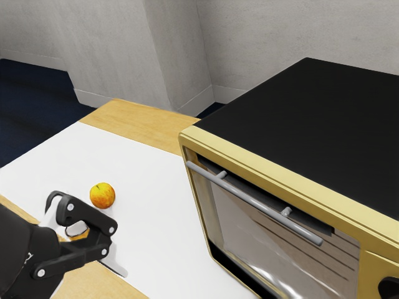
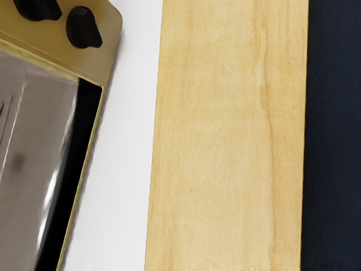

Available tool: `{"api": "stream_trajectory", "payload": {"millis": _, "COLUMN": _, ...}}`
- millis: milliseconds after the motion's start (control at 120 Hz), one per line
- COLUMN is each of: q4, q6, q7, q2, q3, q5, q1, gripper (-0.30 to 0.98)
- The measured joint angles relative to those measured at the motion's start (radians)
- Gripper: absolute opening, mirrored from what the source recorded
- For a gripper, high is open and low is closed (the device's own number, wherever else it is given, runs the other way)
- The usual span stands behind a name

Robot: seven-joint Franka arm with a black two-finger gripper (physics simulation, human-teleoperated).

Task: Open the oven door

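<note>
Grey walls (image 1: 268,37) back a white-and-wood desk (image 1: 149,168), its black-topped golden oven (image 1: 324,112) shut behind a glass door (image 1: 240,227) with grey bar handle (image 1: 255,202). Whether my black tool (image 1: 107,242) is open, I cannot tell.

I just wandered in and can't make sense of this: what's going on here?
A black robot gripper hangs over the table, in front of a yellow oven with a black top. The job is to open the oven's glass door, which looks shut. The gripper is well away from the long grey bar handle, so nothing is pulling it. A round yellow-orange fruit sits on the white tabletop strip.
</note>
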Motion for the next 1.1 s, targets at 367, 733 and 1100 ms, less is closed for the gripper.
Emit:
{"api": "stream_trajectory", "payload": {"millis": 367, "q4": -0.052, "q6": 0.199, "q7": 0.256, "q2": 0.222, "q3": -0.063, "q5": -0.009, "q1": 0.014, "gripper": 0.69}}
{"api": "stream_trajectory", "payload": {"millis": 733, "q4": 0.045, "q6": 0.252, "q7": 0.307, "q2": 0.293, "q3": -0.011, "q5": 0.058, "q1": 0.017, "gripper": 0.69}}
{"api": "stream_trajectory", "payload": {"millis": 1100, "q4": 0.2, "q6": 0.252, "q7": 0.296, "q2": 0.511, "q3": -0.015, "q5": 0.114, "q1": 0.016, "gripper": 0.69}}
